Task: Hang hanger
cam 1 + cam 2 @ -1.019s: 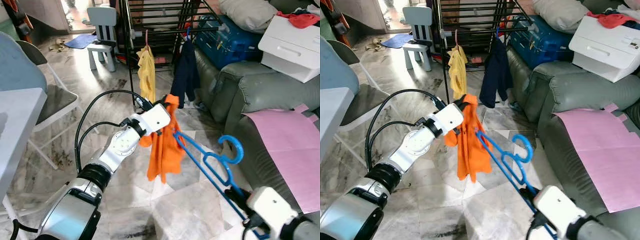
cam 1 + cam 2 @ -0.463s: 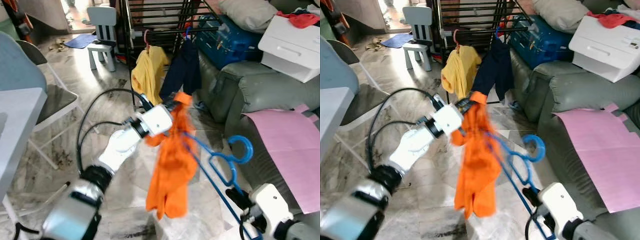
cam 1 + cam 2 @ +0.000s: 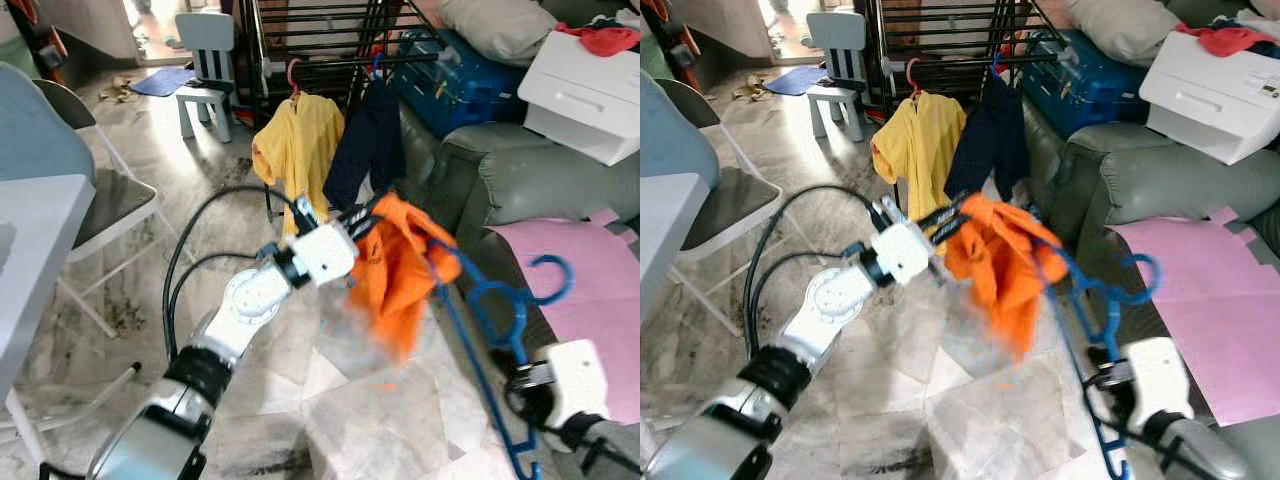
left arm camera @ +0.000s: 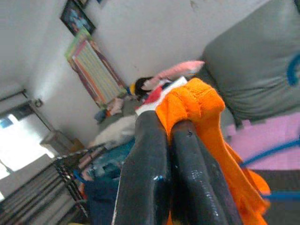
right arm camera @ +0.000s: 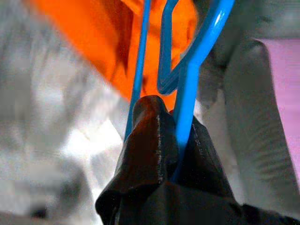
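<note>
The blue hanger point(image 3: 497, 330) stands nearly upright over the floor, hook uppermost, an orange garment point(image 3: 395, 268) draped over one shoulder. The right gripper point(image 5: 174, 140) clamps its near shoulder; the left gripper point(image 4: 171, 154) pinches the garment's top — both clenched. The drying rack point(image 3: 320, 40) lies ahead, beyond the left arm.

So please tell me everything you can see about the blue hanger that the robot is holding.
The blue hanger looks like thin, glossy plastic, with an open hook at its top and slim bars below. It is held tilted in the air in front of the grey sofa, not hung on anything. The right gripper is shut on its near shoulder. An orange garment is draped over its far end, pinched by the left gripper.
</note>
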`<state>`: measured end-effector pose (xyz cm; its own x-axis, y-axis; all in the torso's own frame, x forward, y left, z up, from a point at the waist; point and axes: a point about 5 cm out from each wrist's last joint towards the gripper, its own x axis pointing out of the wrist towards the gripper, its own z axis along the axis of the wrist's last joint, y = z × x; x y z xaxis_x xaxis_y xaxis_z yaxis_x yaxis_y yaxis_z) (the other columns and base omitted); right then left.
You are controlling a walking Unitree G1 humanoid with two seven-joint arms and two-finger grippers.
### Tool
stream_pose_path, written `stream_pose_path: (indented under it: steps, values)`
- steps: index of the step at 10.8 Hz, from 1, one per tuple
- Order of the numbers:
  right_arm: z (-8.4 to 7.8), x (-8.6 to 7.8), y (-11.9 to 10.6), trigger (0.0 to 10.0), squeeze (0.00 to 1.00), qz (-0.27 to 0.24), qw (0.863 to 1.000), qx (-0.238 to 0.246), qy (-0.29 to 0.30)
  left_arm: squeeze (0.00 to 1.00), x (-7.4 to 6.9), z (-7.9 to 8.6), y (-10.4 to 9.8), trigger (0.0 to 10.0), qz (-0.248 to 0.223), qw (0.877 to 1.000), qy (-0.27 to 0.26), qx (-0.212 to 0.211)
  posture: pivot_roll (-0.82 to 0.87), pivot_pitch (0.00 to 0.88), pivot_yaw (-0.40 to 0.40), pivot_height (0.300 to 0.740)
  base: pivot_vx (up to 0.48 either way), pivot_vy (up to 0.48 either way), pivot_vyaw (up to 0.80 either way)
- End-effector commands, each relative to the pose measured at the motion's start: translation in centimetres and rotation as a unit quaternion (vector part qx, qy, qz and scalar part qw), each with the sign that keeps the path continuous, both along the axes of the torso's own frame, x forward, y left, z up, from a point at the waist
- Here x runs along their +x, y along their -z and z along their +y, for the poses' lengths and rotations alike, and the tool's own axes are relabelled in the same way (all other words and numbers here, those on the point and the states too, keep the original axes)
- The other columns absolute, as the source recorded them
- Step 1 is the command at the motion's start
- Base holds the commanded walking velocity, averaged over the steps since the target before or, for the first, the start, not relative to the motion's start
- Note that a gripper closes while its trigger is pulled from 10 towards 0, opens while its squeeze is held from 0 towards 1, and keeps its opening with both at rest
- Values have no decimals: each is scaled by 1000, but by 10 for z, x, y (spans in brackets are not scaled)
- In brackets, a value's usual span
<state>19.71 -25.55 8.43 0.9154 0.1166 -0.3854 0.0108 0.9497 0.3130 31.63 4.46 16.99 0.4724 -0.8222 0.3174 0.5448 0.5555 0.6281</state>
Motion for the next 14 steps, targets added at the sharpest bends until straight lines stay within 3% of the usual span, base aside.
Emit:
stream_pose_path:
  steps: [1, 2, 4, 5, 6, 7, 8, 10, 12, 13, 14]
  values:
    - [-12, 4, -9, 10000, 0, -18, 998, 20, 52, 0, -6, -9, -7, 10000, -14, 999, 28, -7, -26, 0, -11, 740, 0, 0, 0]
    - [0, 27, -45, 10000, 0, -113, 980, 142, 85, 0, -15, -19, 6, 10000, 12, 998, 55, 19, -33, 0, -7, 740, 0, 0, 0]
    - [47, 39, -70, 10000, 0, -152, 973, 175, -9, 0, -17, -26, 16, 10000, 30, 997, 51, 40, -35, 0, -11, 740, 0, 0, 0]
    - [58, 39, -68, 10000, 0, -146, 975, 163, -25, 0, -18, -26, 12, 10000, 32, 997, 58, 23, -36, 0, -14, 740, 0, 0, 0]
    - [40, 44, -58, 10000, 0, -122, 978, 164, 50, 0, -19, -26, 9, 10000, 39, 997, 66, 10, -36, 0, -15, 740, 0, 0, 0]
    - [-8, 57, -45, 10000, 0, -107, 953, 174, 225, 0, -27, -29, 8, 10000, 38, 995, 93, 5, -31, 0, -18, 740, 0, 0, 0]
    - [-23, 65, -50, 10000, 0, -122, 937, 188, 268, 0, -32, -31, 8, 10000, 39, 994, 107, 1, -33, 0, -19, 740, 0, 0, 0]
    - [-33, 77, -61, 10000, 0, -142, 923, 198, 297, 0, -40, -35, 8, 10000, 50, 990, 132, -6, -24, 0, -30, 740, 0, 0, 0]
    - [-36, 85, -78, 10000, 0, -176, 914, 213, 297, 0, -43, -34, 16, 10000, 72, 987, 141, 15, -23, 0, -34, 740, 0, 0, 0]
    - [-26, 94, -94, 10000, 0, -194, 917, 226, 263, 0, -44, -34, 21, 10000, 82, 986, 141, 28, -26, 0, -34, 740, 0, 0, 0]
    - [10, 100, -118, 10000, 0, -221, 935, 233, 151, 0, -43, -36, 27, 10000, 91, 985, 139, 48, -28, 0, -36, 740, 0, 0, 0]
